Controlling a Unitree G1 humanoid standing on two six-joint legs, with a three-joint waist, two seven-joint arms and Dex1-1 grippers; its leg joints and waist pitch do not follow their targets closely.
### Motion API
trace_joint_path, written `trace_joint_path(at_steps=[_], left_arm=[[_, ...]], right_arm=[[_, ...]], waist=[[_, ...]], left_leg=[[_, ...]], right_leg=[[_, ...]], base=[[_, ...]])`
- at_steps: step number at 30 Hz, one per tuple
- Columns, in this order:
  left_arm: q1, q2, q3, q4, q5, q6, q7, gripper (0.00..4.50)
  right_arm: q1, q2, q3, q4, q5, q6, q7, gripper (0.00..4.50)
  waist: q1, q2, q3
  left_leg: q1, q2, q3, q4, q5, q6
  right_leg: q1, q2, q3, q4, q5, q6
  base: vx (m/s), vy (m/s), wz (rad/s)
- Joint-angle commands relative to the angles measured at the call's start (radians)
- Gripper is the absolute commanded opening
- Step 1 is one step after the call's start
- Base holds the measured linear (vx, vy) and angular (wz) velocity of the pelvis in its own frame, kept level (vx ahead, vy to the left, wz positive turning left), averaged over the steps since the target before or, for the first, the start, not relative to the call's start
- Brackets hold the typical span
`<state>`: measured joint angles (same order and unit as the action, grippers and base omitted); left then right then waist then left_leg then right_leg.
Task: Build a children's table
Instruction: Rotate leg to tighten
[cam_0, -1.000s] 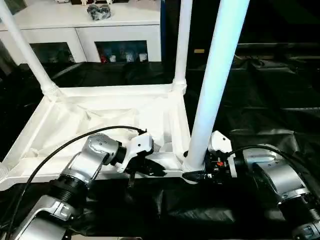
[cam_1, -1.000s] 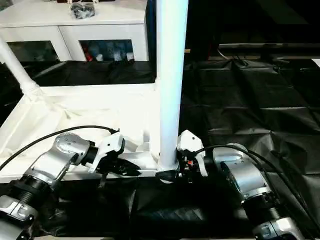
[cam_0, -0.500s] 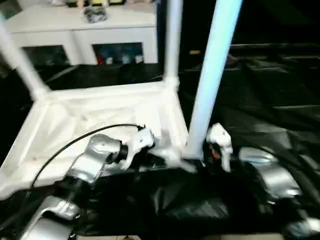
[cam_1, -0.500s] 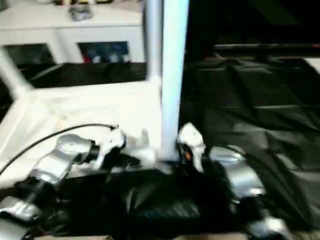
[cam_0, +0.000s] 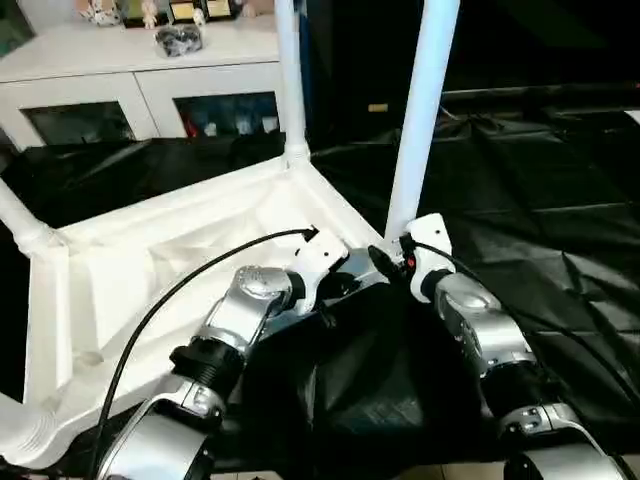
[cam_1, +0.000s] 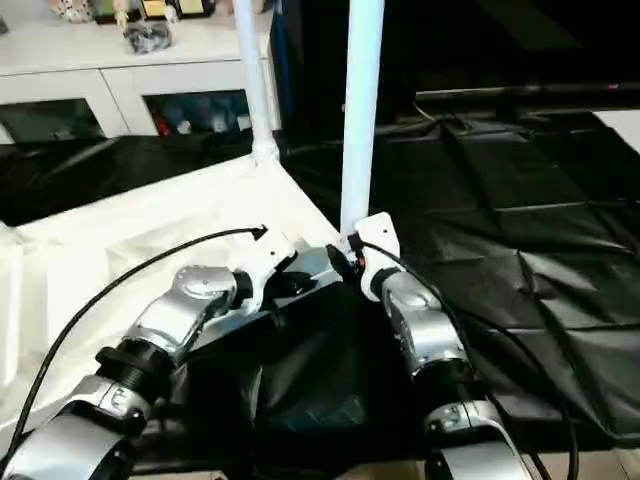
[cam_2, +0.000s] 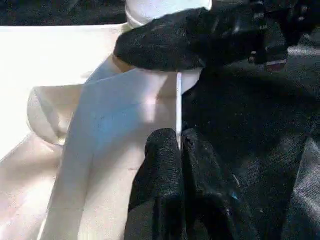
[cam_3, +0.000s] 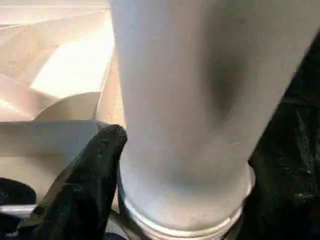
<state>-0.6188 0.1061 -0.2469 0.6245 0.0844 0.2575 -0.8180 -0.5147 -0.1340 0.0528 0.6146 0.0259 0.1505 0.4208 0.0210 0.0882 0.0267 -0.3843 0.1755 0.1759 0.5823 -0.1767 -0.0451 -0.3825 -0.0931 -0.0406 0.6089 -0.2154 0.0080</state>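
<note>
Centrally, we are pinching the tabletop (cam_0: 120, 270) rim with our closed left gripper (cam_2: 179, 150) while our right gripper (cam_0: 385, 262) is clasping the leg (cam_0: 420, 110) base.

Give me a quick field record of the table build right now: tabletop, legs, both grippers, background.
tabletop: white tabletop lies underside up on the black sheet
legs: near leg, far leg and left leg stand in corner sockets
left gripper: left gripper shut on the tabletop's thin rim
right gripper: right gripper closed around the near leg's base
background: white cabinet behind
</note>
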Motion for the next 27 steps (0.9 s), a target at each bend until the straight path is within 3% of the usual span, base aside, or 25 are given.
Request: trace_joint_path(at_steps=[1,5,6,10,12,13,14,15,18,20,25,27], left_arm=[[0.008,-0.025,-0.061,-0.051,-0.035,-0.037,-0.094,0.00],[0.035,0.025,-0.079,-0.090,-0.061,-0.075,-0.209,0.00],[0.050,0.053,-0.088,-0.112,-0.077,-0.095,-0.275,0.00],[0.072,0.114,-0.107,-0.147,-0.087,-0.090,-0.377,0.00],[0.087,0.152,-0.118,-0.170,-0.102,-0.104,-0.453,0.00],[0.095,0.175,-0.120,-0.183,-0.111,-0.101,-0.493,0.00],[0.095,0.175,-0.120,-0.183,-0.111,-0.101,-0.493,0.00],[0.097,0.184,-0.120,-0.187,-0.115,-0.103,-0.509,0.00],[0.102,0.211,-0.125,-0.205,-0.134,-0.089,-0.560,0.00],[0.107,0.229,-0.127,-0.225,-0.154,-0.064,-0.595,0.00],[0.114,0.239,-0.130,-0.246,-0.163,-0.051,-0.623,0.00],[0.115,0.238,-0.129,-0.248,-0.162,-0.051,-0.623,0.00]], right_arm=[[0.012,0.029,0.111,0.011,-0.007,0.023,0.122,3.64],[0.032,-0.042,0.141,-0.042,-0.001,-0.030,0.270,3.64],[0.047,-0.085,0.160,-0.077,0.005,-0.065,0.345,3.64],[0.083,-0.165,0.185,-0.169,0.052,-0.052,0.520,3.64],[0.102,-0.219,0.208,-0.212,0.055,-0.047,0.606,3.64],[0.119,-0.266,0.227,-0.245,0.063,-0.038,0.678,3.64],[0.119,-0.266,0.227,-0.245,0.063,-0.038,0.678,3.64],[0.125,-0.283,0.232,-0.258,0.068,-0.034,0.702,3.64],[0.138,-0.316,0.235,-0.290,0.083,-0.020,0.762,3.64],[0.151,-0.338,0.244,-0.326,0.091,-0.011,0.791,3.49],[0.175,-0.346,0.250,-0.385,0.117,0.032,0.816,3.02],[0.179,-0.344,0.252,-0.394,0.120,0.038,0.816,3.02]], waist=[[0.002,-0.015,-0.044],[0.000,-0.015,-0.053],[0.004,-0.015,-0.055],[0.019,-0.013,-0.056],[0.025,-0.010,-0.051],[0.025,-0.019,-0.049],[0.028,-0.018,-0.047],[0.030,-0.012,-0.044],[0.033,-0.019,-0.042],[0.036,-0.017,-0.043],[0.038,-0.018,-0.049],[0.039,-0.018,-0.049]], left_leg=[[0.006,0.040,-0.021,-0.080,-0.313,0.030],[0.005,0.043,-0.016,-0.066,-0.208,0.081],[0.004,0.042,-0.014,-0.059,-0.148,0.115],[0.006,0.046,-0.010,-0.052,-0.115,0.159],[0.010,0.050,-0.009,-0.058,-0.158,0.151],[0.011,0.053,-0.009,-0.062,-0.182,0.139],[0.013,0.054,-0.011,-0.064,-0.193,0.130],[0.016,0.056,-0.008,-0.068,-0.222,0.118],[0.018,0.057,-0.008,-0.073,-0.253,0.088],[0.019,0.057,-0.009,-0.073,-0.243,0.081],[0.014,0.053,-0.008,-0.065,-0.170,0.107],[0.014,0.053,-0.007,-0.062,-0.159,0.116]], right_leg=[[0.035,-0.049,0.027,-0.091,-0.233,-0.195],[0.040,-0.048,0.024,-0.075,-0.029,-0.250],[0.044,-0.048,0.022,-0.066,0.063,-0.271],[0.045,-0.046,0.017,-0.060,0.113,-0.285],[0.041,-0.046,0.016,-0.066,0.035,-0.287],[0.041,-0.045,0.017,-0.069,-0.010,-0.282],[0.043,-0.044,0.017,-0.070,-0.033,-0.279],[0.035,-0.045,0.021,-0.074,-0.077,-0.276],[0.034,-0.047,0.025,-0.078,-0.132,-0.266],[0.034,-0.047,0.027,-0.076,-0.125,-0.262],[0.038,-0.047,0.026,-0.065,-0.023,-0.276],[0.037,-0.048,0.025,-0.065,-0.014,-0.280]], base=[[0.000,0.000,0.00],[0.014,0.000,0.00],[0.000,0.000,0.00],[0.000,0.000,0.00],[0.000,0.000,0.00],[0.000,0.000,0.00],[0.000,0.000,0.00],[0.000,0.000,0.00],[0.000,0.000,0.00],[0.000,0.000,0.00],[0.000,0.000,0.00],[0.000,0.000,0.00]])
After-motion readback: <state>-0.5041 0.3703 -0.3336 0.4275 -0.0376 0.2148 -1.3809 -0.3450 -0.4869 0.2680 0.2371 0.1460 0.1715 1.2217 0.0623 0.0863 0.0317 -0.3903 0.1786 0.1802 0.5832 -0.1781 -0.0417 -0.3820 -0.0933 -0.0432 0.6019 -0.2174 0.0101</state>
